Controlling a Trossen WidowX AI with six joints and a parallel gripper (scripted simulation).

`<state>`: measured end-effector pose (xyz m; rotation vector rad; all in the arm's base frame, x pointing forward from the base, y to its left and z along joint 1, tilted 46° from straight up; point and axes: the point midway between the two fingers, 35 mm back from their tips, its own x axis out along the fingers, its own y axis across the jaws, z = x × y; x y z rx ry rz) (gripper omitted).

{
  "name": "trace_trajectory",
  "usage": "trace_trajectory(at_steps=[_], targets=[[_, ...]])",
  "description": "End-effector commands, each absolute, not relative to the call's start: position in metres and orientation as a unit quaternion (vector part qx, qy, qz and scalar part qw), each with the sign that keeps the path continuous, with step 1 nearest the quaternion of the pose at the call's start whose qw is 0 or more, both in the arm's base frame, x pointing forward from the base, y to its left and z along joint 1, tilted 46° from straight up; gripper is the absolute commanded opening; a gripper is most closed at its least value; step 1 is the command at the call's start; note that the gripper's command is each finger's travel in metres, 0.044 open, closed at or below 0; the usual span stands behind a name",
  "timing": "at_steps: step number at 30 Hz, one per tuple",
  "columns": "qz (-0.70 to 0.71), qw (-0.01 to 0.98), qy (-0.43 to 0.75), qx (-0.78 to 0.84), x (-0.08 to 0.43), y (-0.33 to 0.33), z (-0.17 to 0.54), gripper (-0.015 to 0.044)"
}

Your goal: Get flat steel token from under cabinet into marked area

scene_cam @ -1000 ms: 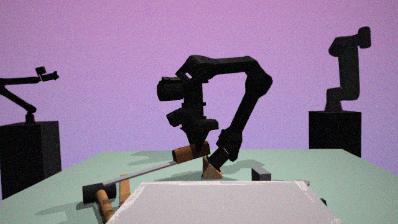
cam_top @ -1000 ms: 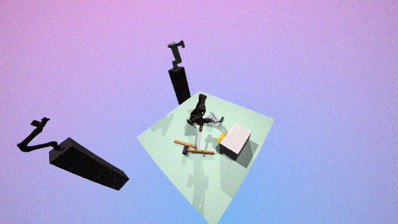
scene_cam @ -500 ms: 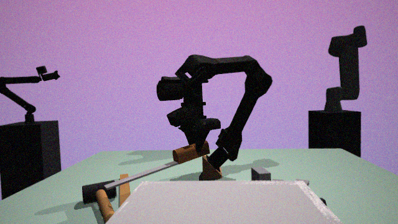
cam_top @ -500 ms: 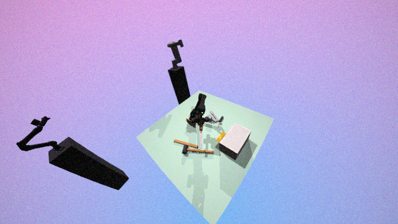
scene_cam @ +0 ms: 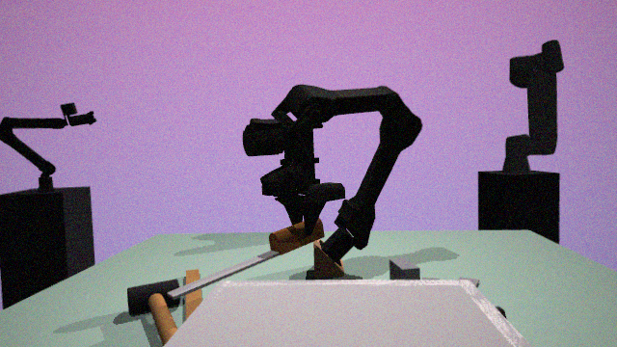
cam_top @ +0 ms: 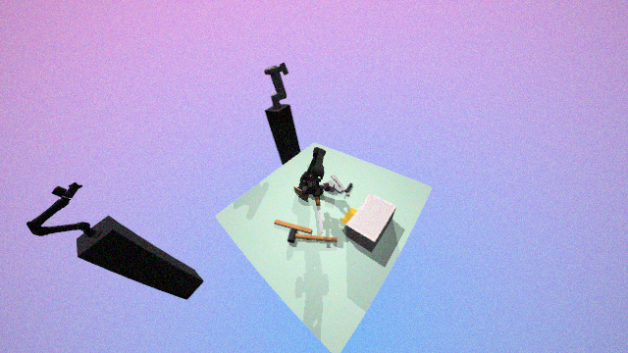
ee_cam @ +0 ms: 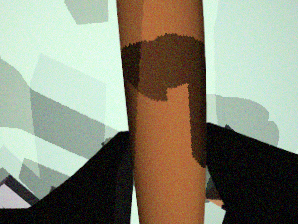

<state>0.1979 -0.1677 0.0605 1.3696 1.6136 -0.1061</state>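
- One black gripper (cam_top: 317, 196) (scene_cam: 303, 228) (ee_cam: 165, 136) has its fingers clamped on the brown handle (cam_top: 318, 201) (scene_cam: 284, 241) (ee_cam: 167, 115) of a long tool.
- The tool's narrow, pale blade (cam_top: 320, 218) (scene_cam: 222, 275) runs out from that handle and slopes down toward its far end; whether its tip touches anything cannot be told.
- A cabinet (cam_top: 370, 218) (scene_cam: 347, 313) with a pale top stands on the light green table (cam_top: 265, 206) (scene_cam: 482, 270), apart from the gripper.
- The steel token cannot be made out in these views, so its exact place cannot be told.
- A yellow patch (cam_top: 349, 216) lies just beside the cabinet, on the side toward the arm.
- A hammer (cam_top: 316, 238) (scene_cam: 161, 313) with a black head and wooden handle lies on the table near the blade's far end.
- Close to the hammer lies a flat wooden strip (cam_top: 292, 226) (scene_cam: 193, 294).
- A white and grey item (cam_top: 338, 183) sits near the arm, its shape too small to tell.
- Two dark pedestals (cam_top: 137, 260) (scene_cam: 34, 241) stand around the table, each carrying another black arm, both well apart from the tool.
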Motion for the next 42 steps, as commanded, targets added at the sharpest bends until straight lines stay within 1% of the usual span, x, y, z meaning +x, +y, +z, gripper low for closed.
trace_trajectory(at_steps=[1, 42], targets=[[-0.037, 0.504, 0.662, 0.554, 0.1979, -0.1697, 0.0627, 0.0], [0.071, 0.587, 0.659, 0.465, 0.1975, -0.1698, 0.0626, 0.0]])
